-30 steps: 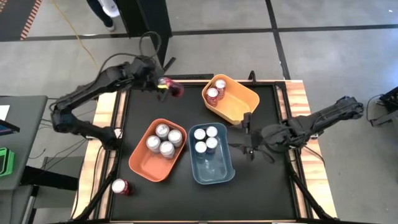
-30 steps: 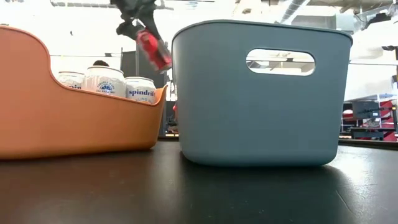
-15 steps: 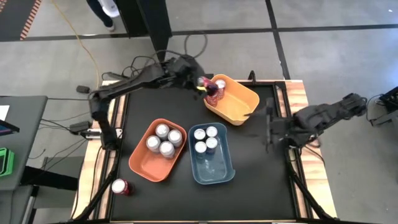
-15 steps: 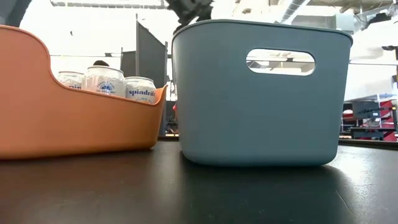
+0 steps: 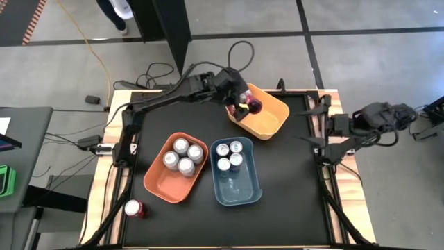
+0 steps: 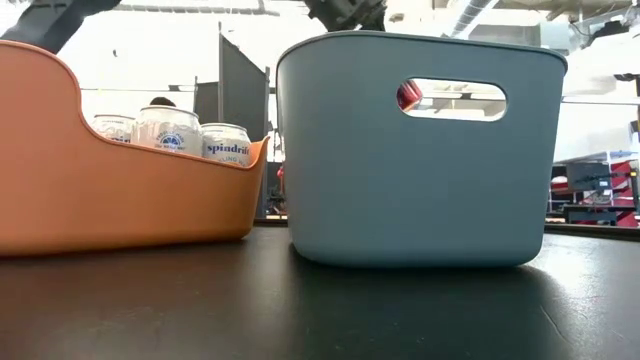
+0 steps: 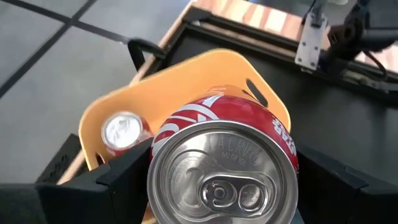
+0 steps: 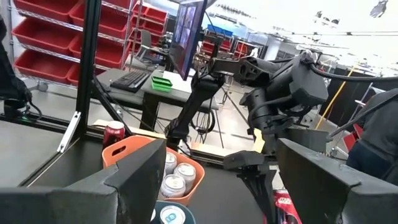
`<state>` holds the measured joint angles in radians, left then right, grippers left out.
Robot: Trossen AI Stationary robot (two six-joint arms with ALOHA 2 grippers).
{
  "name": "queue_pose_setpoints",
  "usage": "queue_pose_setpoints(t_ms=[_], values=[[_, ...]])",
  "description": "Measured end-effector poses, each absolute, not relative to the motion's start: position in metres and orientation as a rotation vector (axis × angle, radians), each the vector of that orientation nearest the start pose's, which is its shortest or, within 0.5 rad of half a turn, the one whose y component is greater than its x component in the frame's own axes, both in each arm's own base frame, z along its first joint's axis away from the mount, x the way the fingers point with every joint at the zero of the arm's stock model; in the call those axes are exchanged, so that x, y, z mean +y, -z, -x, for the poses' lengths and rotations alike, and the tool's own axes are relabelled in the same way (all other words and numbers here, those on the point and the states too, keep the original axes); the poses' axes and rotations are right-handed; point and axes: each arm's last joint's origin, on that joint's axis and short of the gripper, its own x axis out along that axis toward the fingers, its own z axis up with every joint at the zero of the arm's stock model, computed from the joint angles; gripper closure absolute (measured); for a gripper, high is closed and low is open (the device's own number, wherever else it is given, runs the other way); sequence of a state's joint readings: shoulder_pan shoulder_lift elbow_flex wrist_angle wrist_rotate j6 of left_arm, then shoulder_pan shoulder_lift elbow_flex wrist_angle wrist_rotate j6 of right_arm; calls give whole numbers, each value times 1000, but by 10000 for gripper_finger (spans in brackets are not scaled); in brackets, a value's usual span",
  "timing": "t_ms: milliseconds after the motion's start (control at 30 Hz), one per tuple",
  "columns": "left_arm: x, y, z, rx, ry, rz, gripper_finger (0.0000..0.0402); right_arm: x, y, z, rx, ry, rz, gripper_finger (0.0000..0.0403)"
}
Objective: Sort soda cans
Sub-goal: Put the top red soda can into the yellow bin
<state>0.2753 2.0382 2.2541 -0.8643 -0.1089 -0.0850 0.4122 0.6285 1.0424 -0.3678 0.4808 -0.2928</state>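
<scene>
A: While the left gripper [image 5: 244,104] hangs over the yellow rectangular plastic bin [image 5: 274,114], what sits in its jaws?

B: A red soda can with a silver top [image 7: 224,165], pinched between them above that bin, where another red can [image 7: 122,132] already lies.

A: And the right gripper [image 5: 326,133]?

B: At the table's right edge, its jaws spread wide and holding nothing.

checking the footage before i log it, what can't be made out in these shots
- Yellow bin, high view: the left claw and its red can hide the cans beneath.
- Same bin, low view: the blue bin blocks it; only a red speck shows through its handle slot.
- Blue bin's cans, low view: hidden by its wall.
- Right claw, low view: not in sight.
</scene>
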Motion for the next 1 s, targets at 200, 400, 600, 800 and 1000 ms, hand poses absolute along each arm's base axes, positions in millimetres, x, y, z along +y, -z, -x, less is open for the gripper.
queue_pose_setpoints(t_ms=[200, 400, 600, 800, 1000], values=[[130, -385, -438, 645, -387, 133, 98, 24, -413, -88, -8, 71, 287, 80], [142, -371, -444, 689, -377, 118, 98, 24, -408, -87, 44, 62, 305, 80], [154, -347, -451, 769, -387, 111, 98, 25, -403, -91, 92, 56, 316, 80], [155, -334, -461, 781, -361, 63, 98, 27, -398, -95, 148, 51, 314, 80], [153, -323, -471, 790, -332, 2, 98, 30, -392, -102, 205, 47, 299, 80]])
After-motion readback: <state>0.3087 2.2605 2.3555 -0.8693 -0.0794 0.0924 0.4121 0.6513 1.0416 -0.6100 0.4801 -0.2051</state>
